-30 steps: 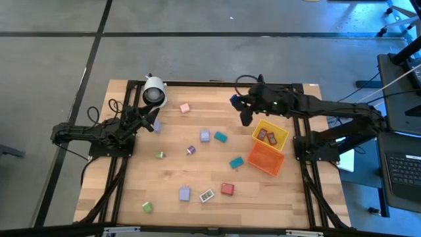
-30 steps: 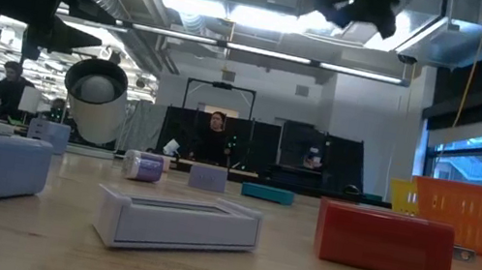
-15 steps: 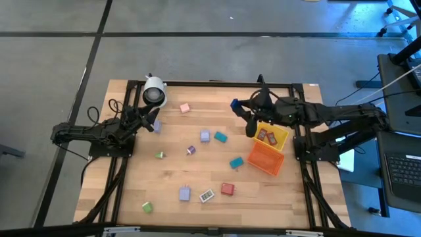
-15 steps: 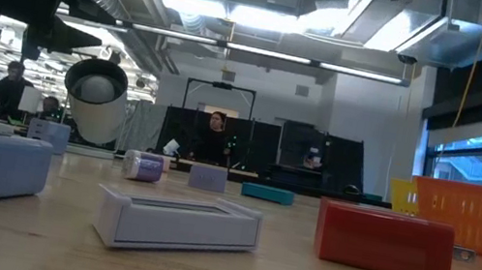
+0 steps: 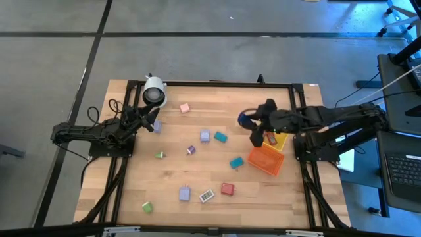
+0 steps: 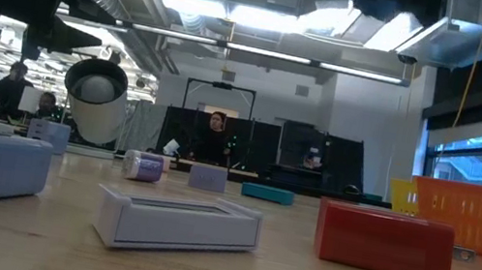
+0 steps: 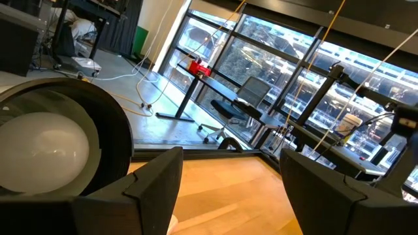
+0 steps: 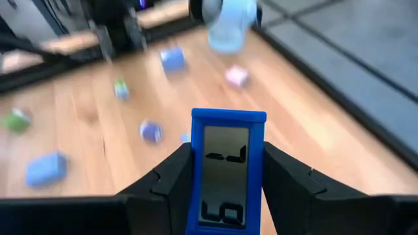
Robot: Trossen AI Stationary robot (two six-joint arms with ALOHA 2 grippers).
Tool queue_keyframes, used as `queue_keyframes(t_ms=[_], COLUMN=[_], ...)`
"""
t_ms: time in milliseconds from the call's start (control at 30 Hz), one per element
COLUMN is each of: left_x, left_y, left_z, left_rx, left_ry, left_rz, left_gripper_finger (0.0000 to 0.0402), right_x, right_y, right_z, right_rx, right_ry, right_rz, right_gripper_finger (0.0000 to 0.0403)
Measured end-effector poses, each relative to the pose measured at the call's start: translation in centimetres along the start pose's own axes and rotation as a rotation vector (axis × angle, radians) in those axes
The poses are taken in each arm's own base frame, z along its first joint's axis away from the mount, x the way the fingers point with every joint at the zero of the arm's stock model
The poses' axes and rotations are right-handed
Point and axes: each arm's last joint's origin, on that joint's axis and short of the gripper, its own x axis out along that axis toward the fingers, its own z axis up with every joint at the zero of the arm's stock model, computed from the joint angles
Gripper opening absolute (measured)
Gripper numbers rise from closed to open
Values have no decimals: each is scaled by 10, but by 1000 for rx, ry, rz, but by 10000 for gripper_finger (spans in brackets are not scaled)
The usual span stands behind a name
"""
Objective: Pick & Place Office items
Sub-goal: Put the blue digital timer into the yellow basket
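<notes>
My right pincer [image 8: 225,189] is clamped on a small blue plastic block with a grey display face [image 8: 225,173], carried in the air above the desk near the yellow plastic bin [image 5: 279,140]. In the high view that blue block [image 5: 243,119] sits just left of the bin and the orange mesh bin [image 5: 265,158] beside it.

My worry is the grip: the fingers [image 8: 166,179] hold only the block's narrow sides, so a quick swing could let it twist or slip out and drop on the wooden desk [image 5: 197,178] short of the bin. If I release too early, it could also strike the bin rim and bounce off. The yellow bin already holds pieces, so landing on them could tip the block out.

My left pincer [image 7: 225,189] waits at the far left of the desk, its fingers spread with nothing between them, right beside the white cylinder with the dark lens-like face [image 5: 154,91]. Any careless move there could knock that cylinder over.

The other office items lie scattered on the desk: a pink block [image 5: 185,108], a lavender block [image 5: 205,136], a teal block [image 5: 220,137] and a red block [image 5: 227,189] among them.

The display shows dark segment characters, but I cannot read them with confidence. I see no brand anywhere.
</notes>
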Motion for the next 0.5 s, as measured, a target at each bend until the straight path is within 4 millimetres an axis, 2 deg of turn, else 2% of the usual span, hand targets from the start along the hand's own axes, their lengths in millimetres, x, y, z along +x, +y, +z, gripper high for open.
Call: queue_keyframes(t_ms=[267,500], left_x=[0,0], left_y=[0,0], left_z=[0,0], left_rx=[0,0], left_ry=[0,0], left_rz=[0,0], left_gripper_finger=[251,251], right_x=[-9,10], right_y=[-4,-13], right_z=[-35,-87], right_rx=[37,46], right_ry=[254,390], right_rz=[-104,-219], right_gripper_finger=[156,156])
